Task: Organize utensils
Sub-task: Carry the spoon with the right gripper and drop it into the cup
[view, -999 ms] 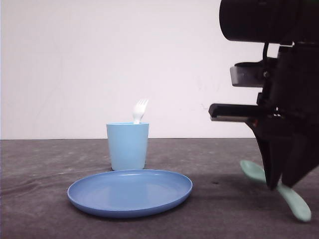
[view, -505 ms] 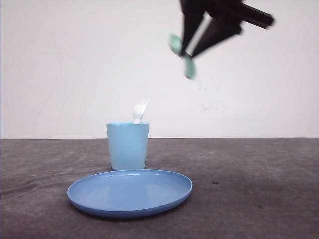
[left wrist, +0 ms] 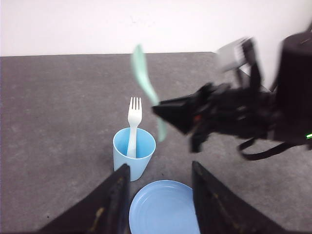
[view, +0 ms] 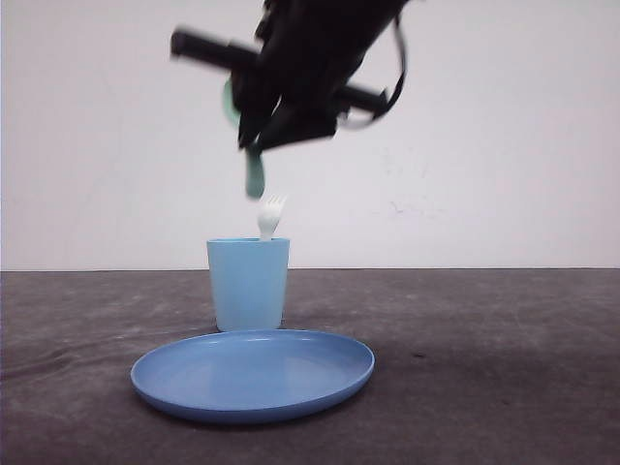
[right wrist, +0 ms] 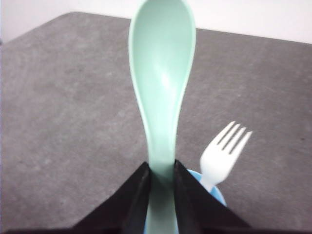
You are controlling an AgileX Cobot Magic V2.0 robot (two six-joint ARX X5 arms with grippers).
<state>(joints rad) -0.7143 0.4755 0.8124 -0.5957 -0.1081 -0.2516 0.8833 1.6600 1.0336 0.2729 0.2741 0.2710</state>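
Right pincer (right wrist: 161,192) clamped on mint spoon (right wrist: 162,87) handle, above cup (view: 248,283) holding fork (view: 270,215); left pincer (left wrist: 158,195) open, empty.

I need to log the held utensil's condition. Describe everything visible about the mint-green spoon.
The mint-green spoon looks like smooth, glossy plastic, with an oval bowl narrowing into a thick handle. The right gripper is shut on its handle, one of the dark fingers on each side. It hangs in the air above the light blue cup, handle end pointing down, close to the white fork standing in the cup. It looks intact; no damage shows.

No readable text, label or number anywhere — none legible.
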